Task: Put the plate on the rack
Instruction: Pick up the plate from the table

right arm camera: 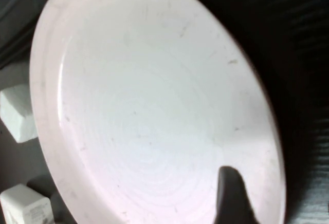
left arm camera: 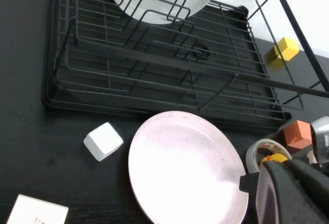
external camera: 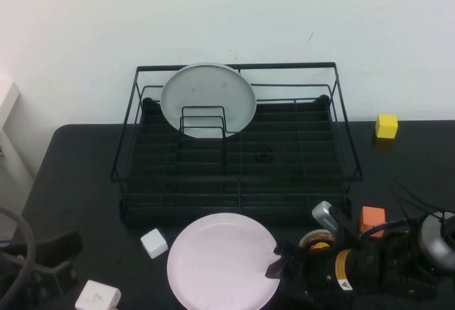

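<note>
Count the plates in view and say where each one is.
2. The pink plate lies flat on the table in front of the rack, with the right gripper at its edge. The grey plate stands in the rack's back-left dividers.

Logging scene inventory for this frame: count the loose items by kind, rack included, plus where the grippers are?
Plates: 2, pink plate on the table, grey plate standing in the rack
Racks: 1, rack
Blocks: 4, yellow block, orange block, two white blocks
Tape rolls: 1, tape roll
Total: 8
Right gripper at the pink plate's rim; left gripper parked near-left.
</note>
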